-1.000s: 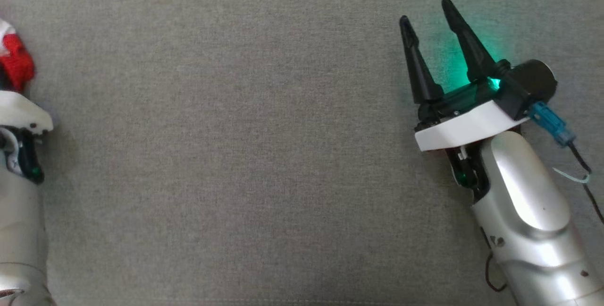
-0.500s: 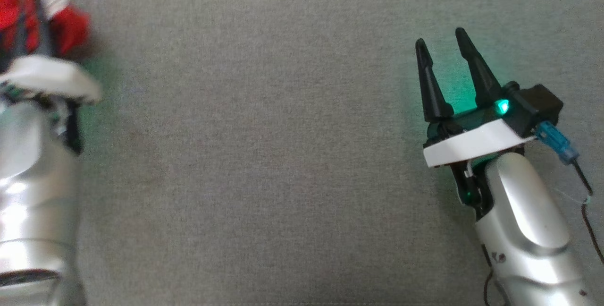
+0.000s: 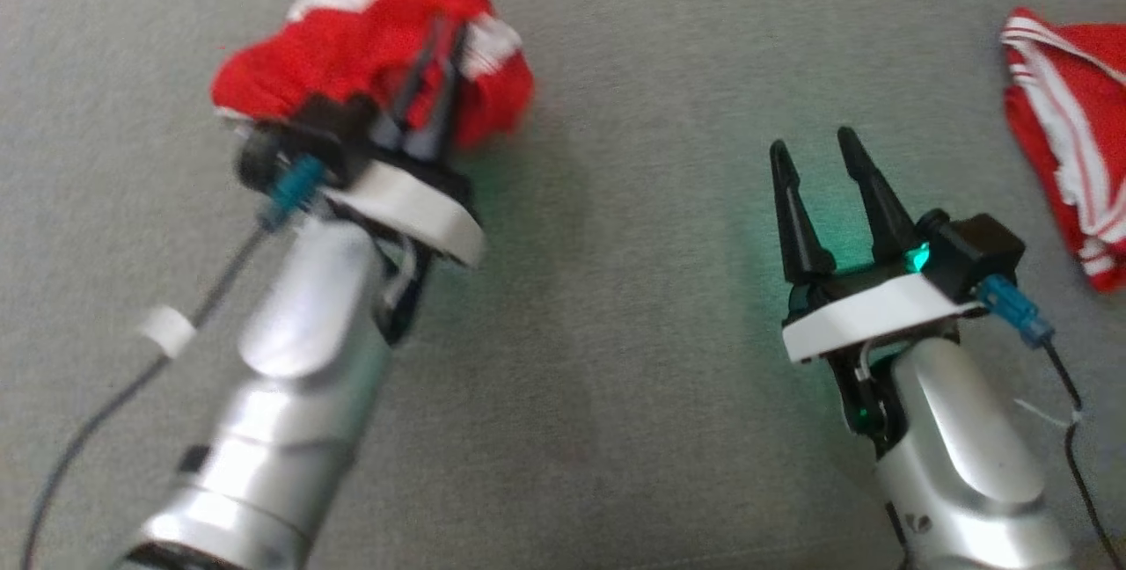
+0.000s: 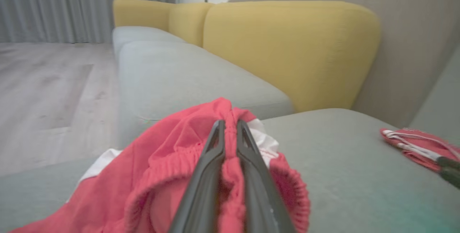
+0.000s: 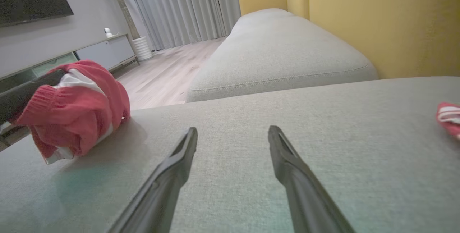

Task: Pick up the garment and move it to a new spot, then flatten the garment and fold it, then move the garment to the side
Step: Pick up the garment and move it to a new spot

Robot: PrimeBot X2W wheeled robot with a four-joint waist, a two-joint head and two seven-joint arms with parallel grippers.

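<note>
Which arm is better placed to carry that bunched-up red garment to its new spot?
Left: the left gripper is shut on the red garment. The right gripper is open, holds nothing and sits apart from it.

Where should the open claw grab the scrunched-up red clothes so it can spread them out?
Probably the ribbed waistband of the garment, right beside where the left claw pinches it. That thick edge bulges out toward the right claw, which is open and could slide in from that side.

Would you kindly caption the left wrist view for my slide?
Left end effector shut on bunched red garment over the grey sofa seat.
</note>
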